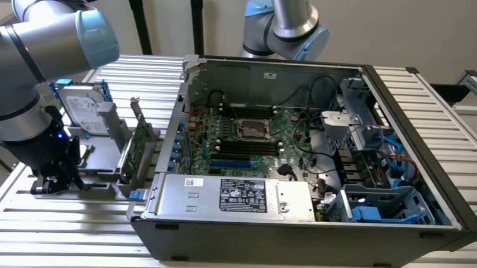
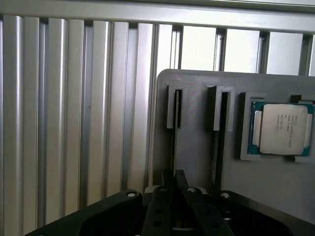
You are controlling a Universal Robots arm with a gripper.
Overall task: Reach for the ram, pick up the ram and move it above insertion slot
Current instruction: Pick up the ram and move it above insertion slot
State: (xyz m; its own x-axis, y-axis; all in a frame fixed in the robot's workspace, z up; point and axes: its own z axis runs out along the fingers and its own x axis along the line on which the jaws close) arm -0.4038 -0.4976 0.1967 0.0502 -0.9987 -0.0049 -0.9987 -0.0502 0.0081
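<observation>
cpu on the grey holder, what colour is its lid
The cpu lid is silver; best in the wrist view.

You see the gripper closed and empty near the ram, edge-on in its grey holder on the ribbed bench, with a processor nearby.

A plain pale wall stands behind the worktop, which is built of ribbed silvery metal slats laid side by side with narrow gaps between them. Two dark upright posts rise at the back. The light is soft and even.
</observation>
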